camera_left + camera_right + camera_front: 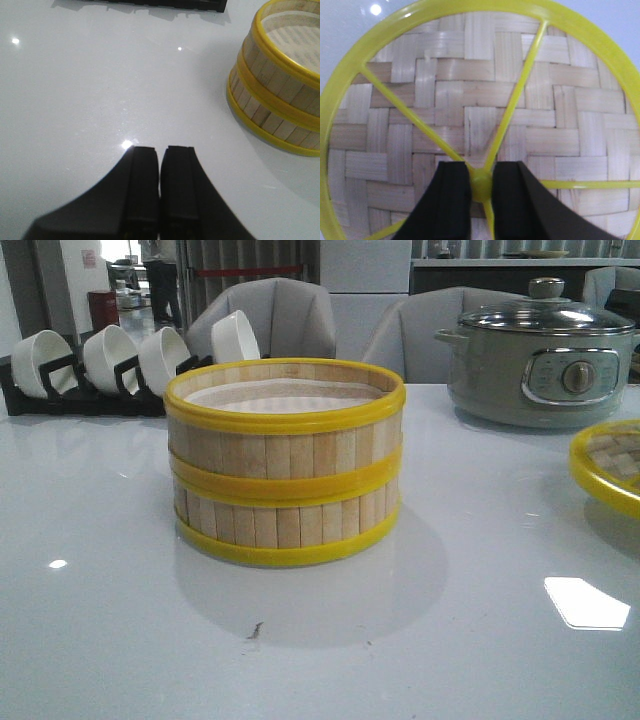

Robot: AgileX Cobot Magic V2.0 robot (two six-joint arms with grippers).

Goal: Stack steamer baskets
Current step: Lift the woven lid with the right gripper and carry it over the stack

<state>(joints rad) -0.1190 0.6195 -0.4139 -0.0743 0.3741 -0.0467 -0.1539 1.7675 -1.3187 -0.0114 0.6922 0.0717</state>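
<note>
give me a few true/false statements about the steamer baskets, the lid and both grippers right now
1. Two steamer baskets are stacked one on the other. True.
2. The woven lid sits on top of the stack. False: the stack is open-topped; the lid lies apart, at the table's right edge in the front view.
3. The left gripper is shut and holds nothing. True.
4. The right gripper is far from the lid. False: its fingers straddle the lid's yellow centre hub.
5. The electric pot has no lid. False: a glass lid covers it.
</note>
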